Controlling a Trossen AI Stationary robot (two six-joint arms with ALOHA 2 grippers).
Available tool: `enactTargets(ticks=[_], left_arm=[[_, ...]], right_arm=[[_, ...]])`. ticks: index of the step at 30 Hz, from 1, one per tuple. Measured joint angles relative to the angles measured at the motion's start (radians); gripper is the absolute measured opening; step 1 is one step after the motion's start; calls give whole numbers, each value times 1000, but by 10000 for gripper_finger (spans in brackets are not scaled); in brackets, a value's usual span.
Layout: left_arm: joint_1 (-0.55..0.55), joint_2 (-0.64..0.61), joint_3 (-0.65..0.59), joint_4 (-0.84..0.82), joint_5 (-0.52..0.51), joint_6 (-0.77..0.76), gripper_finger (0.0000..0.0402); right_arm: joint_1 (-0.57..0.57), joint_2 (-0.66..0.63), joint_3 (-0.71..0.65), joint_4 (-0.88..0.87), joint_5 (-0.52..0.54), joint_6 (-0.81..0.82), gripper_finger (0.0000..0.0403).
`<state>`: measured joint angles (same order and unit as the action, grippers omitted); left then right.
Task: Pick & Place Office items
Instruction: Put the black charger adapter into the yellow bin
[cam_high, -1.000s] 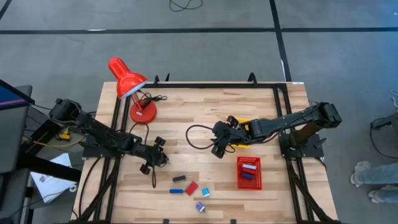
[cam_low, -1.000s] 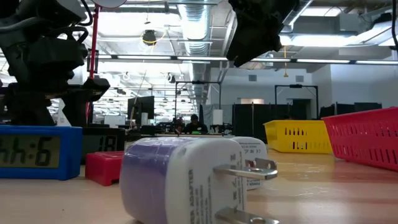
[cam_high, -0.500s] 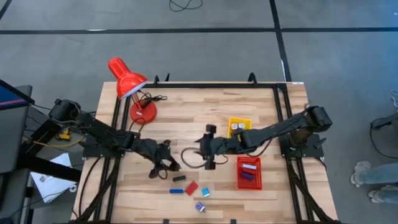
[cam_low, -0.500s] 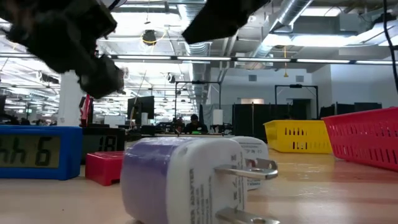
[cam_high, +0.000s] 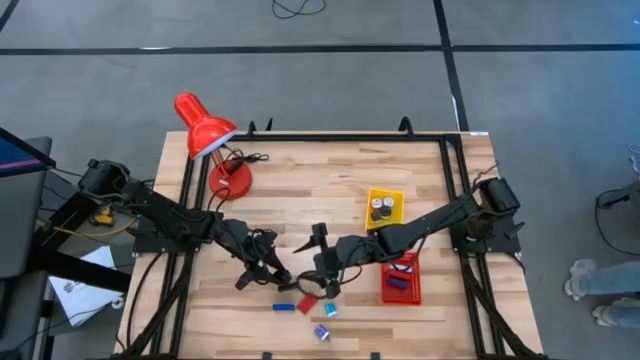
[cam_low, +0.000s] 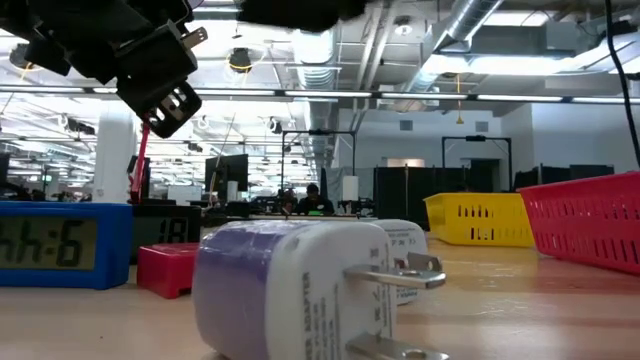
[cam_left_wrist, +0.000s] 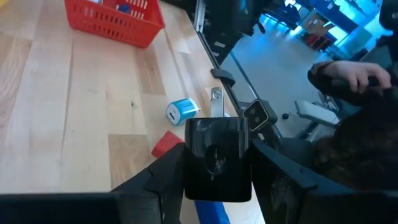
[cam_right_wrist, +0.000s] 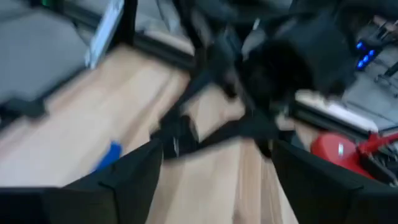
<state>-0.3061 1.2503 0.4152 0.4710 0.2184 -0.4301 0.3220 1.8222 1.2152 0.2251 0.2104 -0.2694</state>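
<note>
A black plug adapter (cam_left_wrist: 217, 158) (light, rigid, smooth-sided) is clamped by its flat sides in the left claw (cam_high: 272, 275) at lower centre, above the worktop (cam_high: 300, 180); the right claw (cam_high: 322, 272) is spread, empty.

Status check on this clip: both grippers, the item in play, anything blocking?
Left gripper shut on black plug adapter, lifted off the wooden table. Right gripper open, empty, close alongside. Red block underneath; arms crowding each other.
</note>
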Motion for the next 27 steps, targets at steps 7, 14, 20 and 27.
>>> enactTargets(ticks=[7, 14, 20, 27], left_arm=[[0, 0, 0, 8, 0, 2, 153], [0, 0, 0, 10, 0, 3, 150], [1, 0, 0, 18, -1, 3, 155], [21, 0, 0, 19, 0, -21, 151]], right_arm=[[15, 59, -2, 60, -35, 6, 312], [20, 67, 30, 75, -85, -12, 306], [17, 126, 73, 58, -86, -39, 306], [25, 229, 234, -106, -72, -89, 305]])
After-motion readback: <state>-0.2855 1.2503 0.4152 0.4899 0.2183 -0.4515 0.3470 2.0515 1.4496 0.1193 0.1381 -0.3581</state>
